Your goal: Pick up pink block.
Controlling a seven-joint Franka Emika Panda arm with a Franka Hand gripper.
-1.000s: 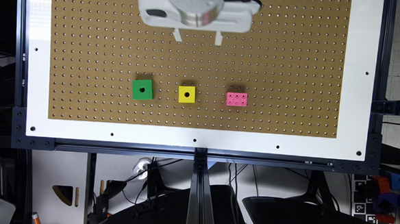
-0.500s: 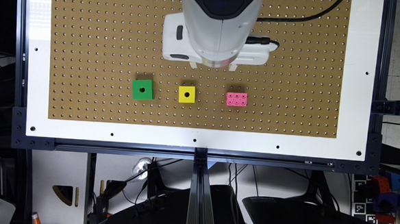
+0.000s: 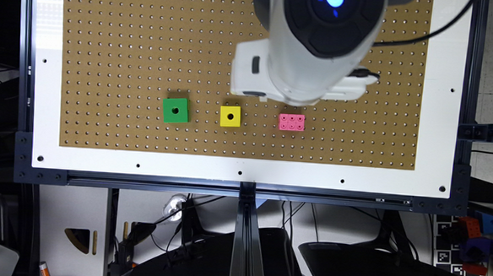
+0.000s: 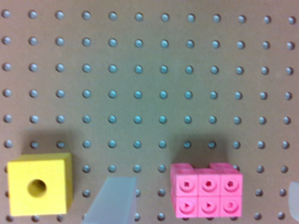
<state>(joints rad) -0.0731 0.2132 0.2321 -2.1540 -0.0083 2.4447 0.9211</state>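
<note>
arm (image 3: 315,44) moved toward exterior view's right and lower edge; now nearer pink block (image 3: 291,122)

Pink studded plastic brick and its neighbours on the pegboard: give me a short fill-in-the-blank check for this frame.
1. The small pink rectangular plastic brick has ___ round studs on top.
2. The cube in the middle of the row, the yellow cube, has one centre ___.
3. The cube at the exterior view's left end of the row is the ___ cube.
4. All three lie on the brown ___.

Missing words: six; hole; green; pegboard
</note>
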